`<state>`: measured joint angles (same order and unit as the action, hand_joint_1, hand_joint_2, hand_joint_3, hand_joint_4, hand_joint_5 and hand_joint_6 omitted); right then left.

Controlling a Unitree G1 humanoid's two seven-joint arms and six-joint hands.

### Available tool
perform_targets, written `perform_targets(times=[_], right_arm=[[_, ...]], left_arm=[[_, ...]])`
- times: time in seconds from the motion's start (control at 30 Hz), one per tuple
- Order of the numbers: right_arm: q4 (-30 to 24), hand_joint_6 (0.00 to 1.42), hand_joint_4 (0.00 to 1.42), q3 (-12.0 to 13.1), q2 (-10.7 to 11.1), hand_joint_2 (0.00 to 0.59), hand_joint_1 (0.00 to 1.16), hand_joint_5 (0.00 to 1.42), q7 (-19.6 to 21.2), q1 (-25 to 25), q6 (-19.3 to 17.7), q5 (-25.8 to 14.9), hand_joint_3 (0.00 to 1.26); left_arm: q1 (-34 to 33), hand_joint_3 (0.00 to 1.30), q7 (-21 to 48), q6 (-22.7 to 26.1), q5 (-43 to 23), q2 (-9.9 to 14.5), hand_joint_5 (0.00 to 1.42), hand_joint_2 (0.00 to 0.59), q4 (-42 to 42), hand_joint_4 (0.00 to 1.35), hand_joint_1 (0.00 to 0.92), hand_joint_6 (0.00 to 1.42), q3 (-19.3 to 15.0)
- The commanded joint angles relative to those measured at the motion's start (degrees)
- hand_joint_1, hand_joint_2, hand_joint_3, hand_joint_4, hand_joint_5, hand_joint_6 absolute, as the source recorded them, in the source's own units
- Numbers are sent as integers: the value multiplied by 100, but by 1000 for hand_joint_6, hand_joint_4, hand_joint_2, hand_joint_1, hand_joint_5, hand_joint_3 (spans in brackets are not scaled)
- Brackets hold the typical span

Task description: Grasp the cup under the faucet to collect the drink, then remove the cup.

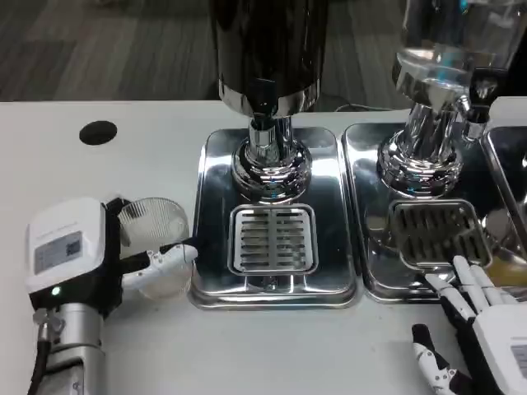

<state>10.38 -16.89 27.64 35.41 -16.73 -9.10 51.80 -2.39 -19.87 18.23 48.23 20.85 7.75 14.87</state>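
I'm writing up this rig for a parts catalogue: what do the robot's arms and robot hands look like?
The left robot hand has a white boxy back bearing a small printed label and a lit green dot, over black bodywork with white-and-black fingers. Its ribbed silver forearm carries a black cable alongside. The right robot hand shows slim white fingers with black joints and a white back.

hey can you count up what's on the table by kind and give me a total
Drink dispensers: 2
Drip trays: 3
Clear cups: 1, held by the left robot hand
Total: 6
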Motion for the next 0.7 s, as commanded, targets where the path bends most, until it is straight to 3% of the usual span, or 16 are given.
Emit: perform_targets(times=[0.03,0.37,0.7], right_arm=[[76,239,0,47,34,456,180,72,39,15,-72,-74,219],[124,245,0,86,37,463,155,81,57,5,-130,-136,228],[184,264,0,101,28,462,147,85,79,-23,-163,-168,228]], left_arm=[[134,857,77,100,156,7,904,13,-65,726,748,1298,111],[164,844,11,188,288,-39,890,16,-201,705,763,1297,109],[188,863,-512,156,449,-173,944,11,-246,751,723,1346,146]])
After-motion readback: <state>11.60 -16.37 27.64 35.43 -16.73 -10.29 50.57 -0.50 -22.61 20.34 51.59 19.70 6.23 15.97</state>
